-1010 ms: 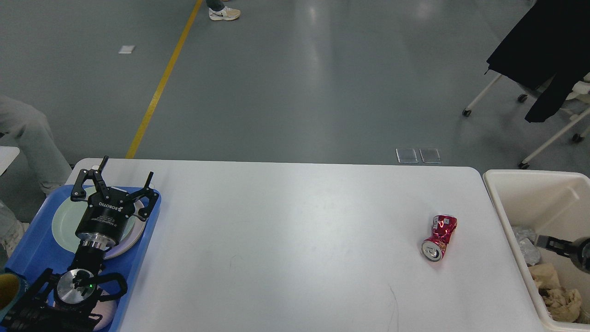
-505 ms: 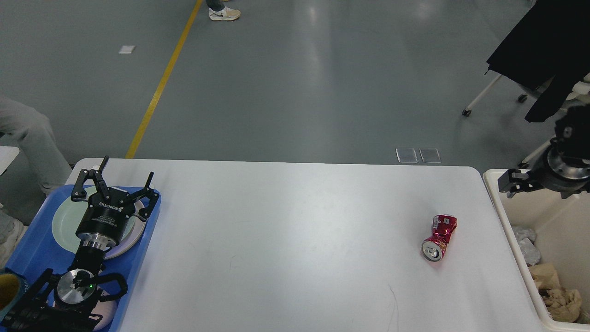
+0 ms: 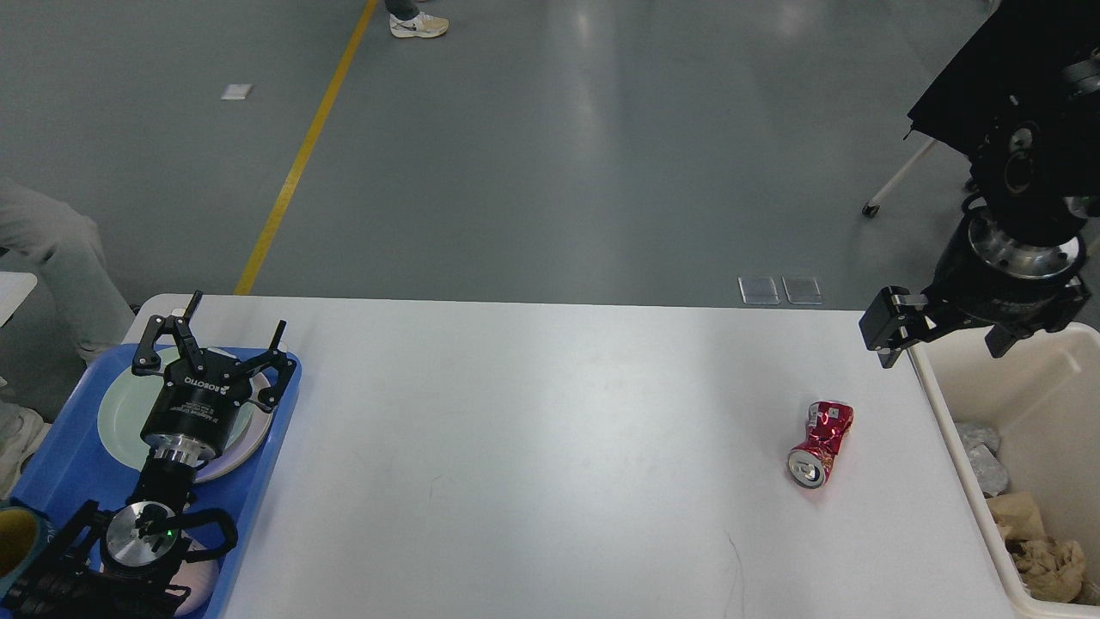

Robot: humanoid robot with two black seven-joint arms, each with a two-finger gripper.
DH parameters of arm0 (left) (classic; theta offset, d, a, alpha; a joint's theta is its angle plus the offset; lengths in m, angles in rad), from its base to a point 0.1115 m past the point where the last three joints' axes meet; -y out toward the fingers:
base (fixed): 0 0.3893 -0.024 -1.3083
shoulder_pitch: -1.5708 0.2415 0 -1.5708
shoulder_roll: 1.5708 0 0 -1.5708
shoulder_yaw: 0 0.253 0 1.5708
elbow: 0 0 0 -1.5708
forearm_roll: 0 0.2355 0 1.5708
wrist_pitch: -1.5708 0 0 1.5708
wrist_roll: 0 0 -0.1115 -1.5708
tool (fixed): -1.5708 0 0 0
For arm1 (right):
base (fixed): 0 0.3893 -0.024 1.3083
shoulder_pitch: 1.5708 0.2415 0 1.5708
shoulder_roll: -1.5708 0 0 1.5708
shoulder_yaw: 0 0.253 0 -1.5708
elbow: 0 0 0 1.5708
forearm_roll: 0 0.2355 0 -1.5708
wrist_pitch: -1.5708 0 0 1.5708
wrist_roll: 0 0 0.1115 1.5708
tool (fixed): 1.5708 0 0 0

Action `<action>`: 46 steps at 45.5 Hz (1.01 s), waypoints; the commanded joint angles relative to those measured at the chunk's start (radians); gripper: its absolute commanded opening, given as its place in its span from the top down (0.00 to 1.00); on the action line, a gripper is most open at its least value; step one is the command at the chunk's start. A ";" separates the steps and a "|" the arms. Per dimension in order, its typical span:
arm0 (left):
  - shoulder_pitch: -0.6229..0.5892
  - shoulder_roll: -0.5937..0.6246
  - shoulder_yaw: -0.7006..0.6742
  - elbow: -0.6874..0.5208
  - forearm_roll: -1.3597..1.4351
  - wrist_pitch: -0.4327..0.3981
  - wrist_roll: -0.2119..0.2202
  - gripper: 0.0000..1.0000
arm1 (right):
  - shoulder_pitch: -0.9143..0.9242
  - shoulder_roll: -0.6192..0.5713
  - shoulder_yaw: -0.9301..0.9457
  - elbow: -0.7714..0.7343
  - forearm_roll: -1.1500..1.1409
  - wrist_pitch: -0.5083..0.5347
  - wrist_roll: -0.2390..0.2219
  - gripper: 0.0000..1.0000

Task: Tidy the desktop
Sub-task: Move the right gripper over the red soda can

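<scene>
The white desktop [image 3: 533, 447] holds one crushed red can [image 3: 819, 444], lying on its side near the right edge. My right gripper [image 3: 943, 335] hangs open and empty above the desktop's far right corner, up and to the right of the can and apart from it. My left gripper [image 3: 225, 334] is open and empty over stacked plates [image 3: 116, 413] in a blue tray [image 3: 51, 481] at the left edge of the desktop.
A cream bin [image 3: 948, 421] stands against the right edge of the desktop, with crumpled paper [image 3: 1044, 559] and foil inside. A dark cup [image 3: 13, 542] with a yellow inside sits at the tray's near corner. A chair with a black jacket [image 3: 1014, 77] stands at the far right.
My right arm has risen out of the bin and moved up and left to the desktop's far right corner. The left arm and the can have not moved.
</scene>
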 commanded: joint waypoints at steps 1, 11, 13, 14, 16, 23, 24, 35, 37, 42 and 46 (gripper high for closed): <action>0.000 0.000 0.000 0.000 0.000 0.000 0.002 0.04 | 0.073 0.056 -0.046 0.003 0.073 0.044 0.002 0.00; 0.000 0.000 -0.002 0.000 0.000 0.000 0.002 0.04 | 0.084 0.082 -0.055 -0.005 0.076 0.053 -0.001 0.00; 0.000 0.000 0.000 0.000 0.000 0.000 0.000 0.04 | 0.083 0.082 -0.054 -0.005 0.076 0.056 -0.001 0.00; 0.000 0.000 0.000 0.000 0.000 0.000 0.000 0.04 | 0.080 0.081 -0.054 -0.005 0.076 0.056 -0.001 0.00; 0.000 0.000 0.000 0.000 0.000 0.000 0.000 0.04 | 0.075 0.078 -0.052 -0.005 0.075 0.056 -0.001 0.00; 0.000 0.000 0.000 0.000 0.000 0.000 0.000 0.04 | 0.002 0.062 -0.045 -0.014 0.063 0.010 -0.001 0.00; 0.000 0.000 0.000 0.000 0.000 0.000 0.000 0.04 | -0.012 0.062 -0.041 -0.017 0.063 -0.005 -0.001 0.00; 0.000 0.000 0.000 0.000 0.000 0.000 0.002 0.04 | -0.239 0.049 -0.035 -0.055 0.056 -0.263 -0.003 0.00; 0.000 0.000 0.000 0.000 0.000 0.000 0.000 0.04 | -0.294 0.053 -0.034 -0.095 0.062 -0.291 -0.003 0.00; 0.000 0.000 0.000 0.000 0.000 0.000 0.000 0.04 | -0.411 0.049 0.003 -0.215 0.081 -0.323 -0.003 0.00; 0.000 0.000 0.000 0.000 0.000 0.000 0.002 0.04 | -0.521 0.049 0.061 -0.319 0.156 -0.323 -0.003 0.00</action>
